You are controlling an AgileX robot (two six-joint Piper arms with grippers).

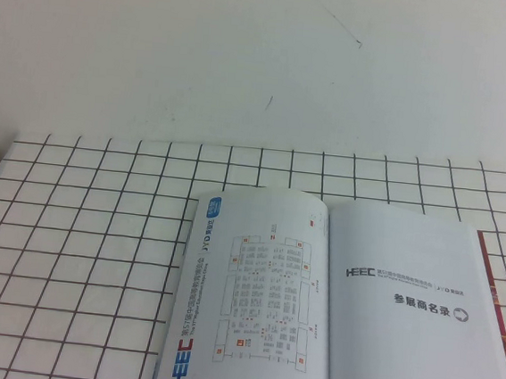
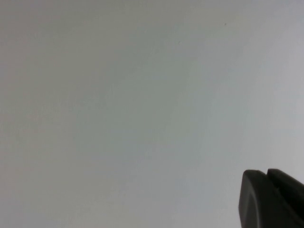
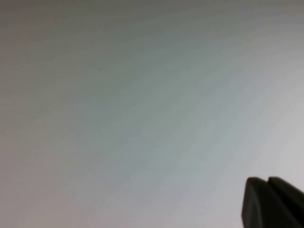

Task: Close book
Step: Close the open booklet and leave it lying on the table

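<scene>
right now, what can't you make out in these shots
Book: high view, bottom frame edge cuts its near end; floor-plan print too small.
Left gripper: left wrist view, only a dark corner shows against blank white; outside high view.
Right gripper: same in right wrist view.

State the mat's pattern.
Mat: white, black grid lines; high view best. Left gripper, right gripper lie outside it.

You get flat, bright, nearly shadowless light that washes the open book (image 1: pixel 331 305) pale from above, while both wrist views show featureless grey, the left gripper (image 2: pixel 267 194) and right gripper (image 3: pixel 268 199) dark, soft-edged shapes at the frame's edge.
</scene>
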